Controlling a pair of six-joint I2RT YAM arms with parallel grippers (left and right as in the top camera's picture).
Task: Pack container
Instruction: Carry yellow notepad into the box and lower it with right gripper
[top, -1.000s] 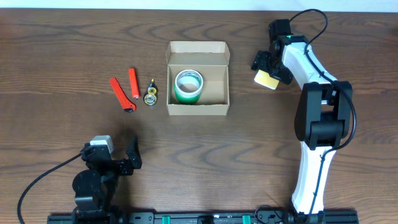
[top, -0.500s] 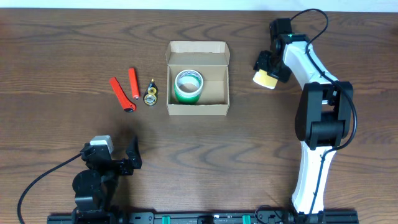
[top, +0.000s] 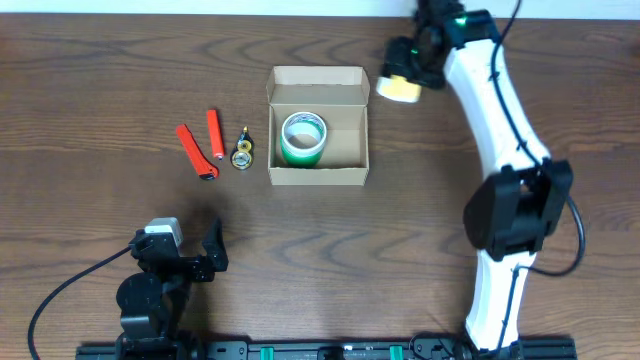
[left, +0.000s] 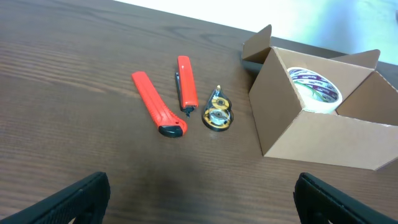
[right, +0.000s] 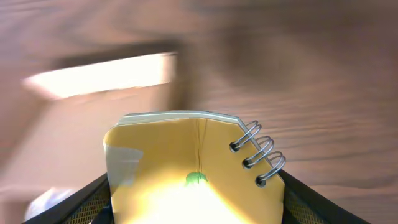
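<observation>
The container (top: 318, 172) is an open tan cardboard box at the table's middle, with a green tape roll (top: 302, 138) inside; both show in the left wrist view, box (left: 323, 134) and roll (left: 314, 90). My right gripper (top: 403, 82) is shut on a small yellow spiral notepad (right: 186, 168) and holds it in the air just right of the box's back right corner. My left gripper (left: 199, 199) is open and empty, low near the front left of the table, also seen overhead (top: 205, 250).
Left of the box lie a red utility knife (top: 196, 152), a red pen (top: 214, 135) and a small correction-tape dispenser (top: 241, 152). They also show in the left wrist view: knife (left: 158, 112), pen (left: 185, 83), dispenser (left: 217, 114).
My right gripper has swung left and toward the back with the yellow notepad, from right of the box to near its back right corner. The left arm has not moved.
</observation>
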